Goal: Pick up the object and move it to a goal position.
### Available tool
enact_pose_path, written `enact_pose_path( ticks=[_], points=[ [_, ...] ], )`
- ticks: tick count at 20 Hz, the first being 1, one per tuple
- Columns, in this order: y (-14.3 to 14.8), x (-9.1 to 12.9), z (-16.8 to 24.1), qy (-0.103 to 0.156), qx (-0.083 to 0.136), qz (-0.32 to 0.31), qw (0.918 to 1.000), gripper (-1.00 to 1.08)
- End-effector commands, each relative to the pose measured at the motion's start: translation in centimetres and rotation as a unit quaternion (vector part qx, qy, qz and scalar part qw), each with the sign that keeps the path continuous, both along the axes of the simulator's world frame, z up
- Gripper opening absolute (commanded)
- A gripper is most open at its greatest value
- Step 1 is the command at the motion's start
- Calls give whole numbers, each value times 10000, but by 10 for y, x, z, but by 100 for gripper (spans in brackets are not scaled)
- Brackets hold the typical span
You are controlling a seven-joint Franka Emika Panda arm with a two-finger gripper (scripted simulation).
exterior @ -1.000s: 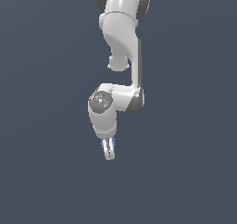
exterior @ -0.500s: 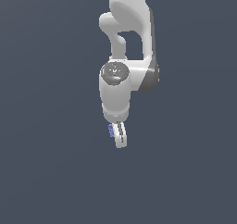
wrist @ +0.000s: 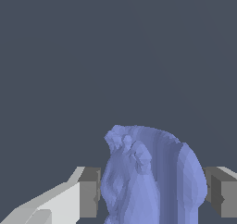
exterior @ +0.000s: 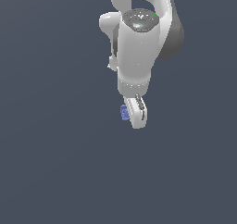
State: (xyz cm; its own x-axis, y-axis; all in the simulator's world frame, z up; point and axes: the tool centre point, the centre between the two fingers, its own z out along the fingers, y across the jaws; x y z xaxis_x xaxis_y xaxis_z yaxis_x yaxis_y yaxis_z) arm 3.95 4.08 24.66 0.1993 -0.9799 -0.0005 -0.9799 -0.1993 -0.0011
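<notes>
Arm (exterior: 139, 47): white, hanging down from above over a plain grey backdrop; no worktop is showing.

Claw (exterior: 132, 114): pointing down, pads (wrist: 89, 193) pressing in on either side of the lump.

Lump (wrist: 152, 177): small, periwinkle, sitting between the pads, protruding toward the exterior view's left.

Risk: ridged, uneven sides may be giving poor contact; a quick swing could be loosening it and dropping it short of the goal.

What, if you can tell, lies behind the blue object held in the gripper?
In the wrist view, only plain grey background shows behind the blue object held in the gripper. Whatever lies directly behind the lump is hidden.
</notes>
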Motion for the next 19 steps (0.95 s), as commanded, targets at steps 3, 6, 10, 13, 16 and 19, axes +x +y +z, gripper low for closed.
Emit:
enact_pose_path(
  ticks=[3,6,10,13,16,19],
  points=[
    [18,-7,37,4,-7,-3,10000,-100],
    [27,-9,55,4,-7,-3,10000,-100],
    [34,-11,69,4,-8,0,10000,-100],
    [36,-12,74,4,-8,0,10000,-100],
    [36,-11,72,4,-6,3,10000,-100],
    [35,-10,69,5,-3,4,10000,-100]
  ],
)
